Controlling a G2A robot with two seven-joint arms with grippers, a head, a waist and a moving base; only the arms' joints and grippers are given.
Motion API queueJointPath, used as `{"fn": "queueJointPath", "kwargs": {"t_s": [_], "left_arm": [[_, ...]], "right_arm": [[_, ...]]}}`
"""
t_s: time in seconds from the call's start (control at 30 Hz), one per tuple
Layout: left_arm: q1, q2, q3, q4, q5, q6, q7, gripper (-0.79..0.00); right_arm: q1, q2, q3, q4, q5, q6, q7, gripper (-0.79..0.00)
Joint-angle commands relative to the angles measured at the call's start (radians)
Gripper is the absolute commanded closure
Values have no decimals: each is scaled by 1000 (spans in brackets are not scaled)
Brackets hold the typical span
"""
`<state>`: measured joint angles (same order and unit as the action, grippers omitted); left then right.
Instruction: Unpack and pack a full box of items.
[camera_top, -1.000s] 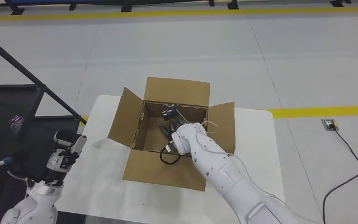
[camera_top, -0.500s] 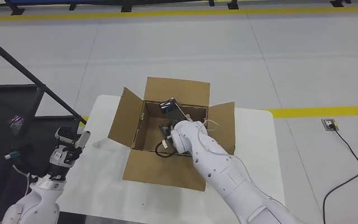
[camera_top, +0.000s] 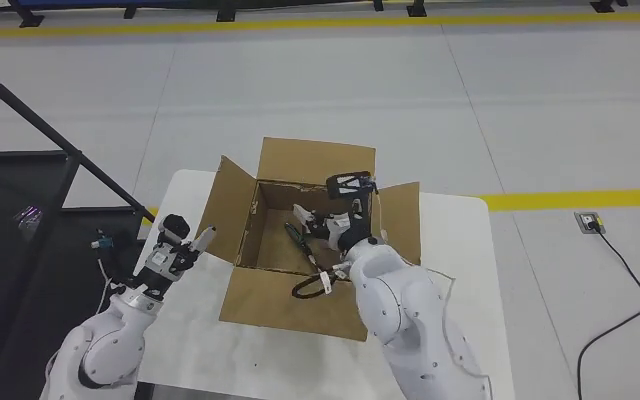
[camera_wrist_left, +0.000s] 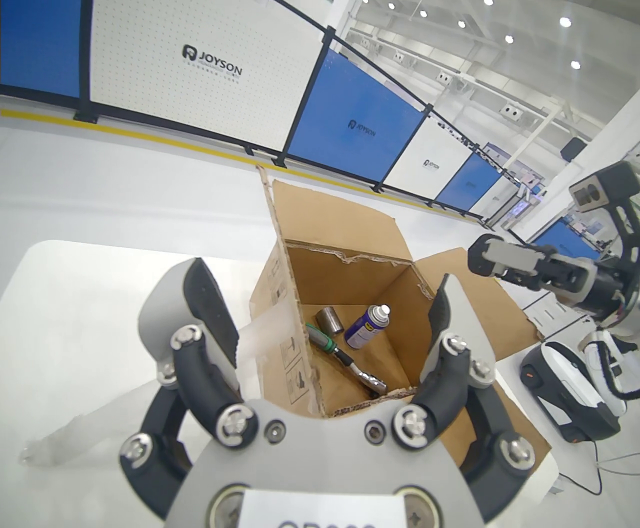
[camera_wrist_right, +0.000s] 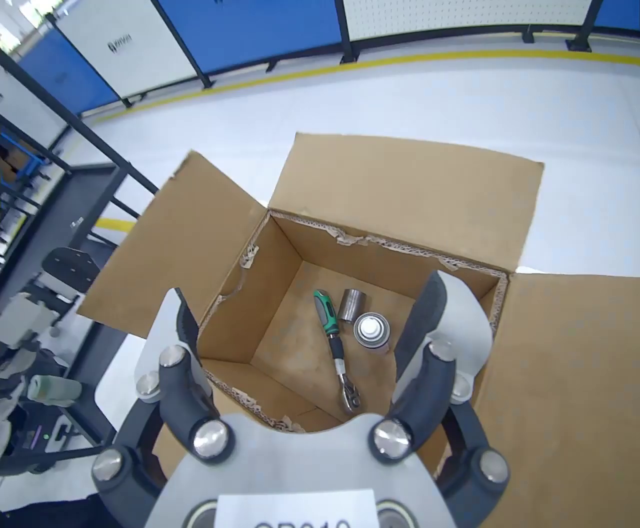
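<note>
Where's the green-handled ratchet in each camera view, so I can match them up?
Top view: ratchet on the box floor, near its middle.
Left wrist view: ratchet on the floor beside the metal cylinder.
Right wrist view: ratchet beside that cylinder and the spray can.
Shared landmark: the box's back flap.

The table (camera_top: 470, 300) is watched from overhead, looking down; the open box (camera_top: 317, 160) is shared, seen close and downward by both wrist cameras.

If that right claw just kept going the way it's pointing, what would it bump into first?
Likely a wall or flap of the box, with the right claw open above it; depth is unclear.
</note>
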<state>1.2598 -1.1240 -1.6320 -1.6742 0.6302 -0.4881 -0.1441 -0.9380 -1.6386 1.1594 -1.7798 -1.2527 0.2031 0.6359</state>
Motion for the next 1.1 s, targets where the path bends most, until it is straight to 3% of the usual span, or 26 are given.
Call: {"fn": "queueJointPath", "kwargs": {"t_s": [0.0,0.17,0.27,0.53,1.07], "left_arm": [[-4,0,14,-6,7,-9,-6,-785],[-15,-2,47,-16,19,-8,-19,-785],[-19,-2,68,-29,28,-23,-35,-785],[-46,-4,137,-31,57,-44,-79,-785],[-146,-16,257,74,78,-19,-128,-785]], "right_arm": [[-48,4,51,-56,75,-13,-35,-785],[-167,22,216,-155,231,-81,-62,-785],[-207,32,313,-165,277,-70,-65,-785],[-152,53,428,-17,337,-29,70,-785],[8,95,402,142,742,-451,385,-785]]}}
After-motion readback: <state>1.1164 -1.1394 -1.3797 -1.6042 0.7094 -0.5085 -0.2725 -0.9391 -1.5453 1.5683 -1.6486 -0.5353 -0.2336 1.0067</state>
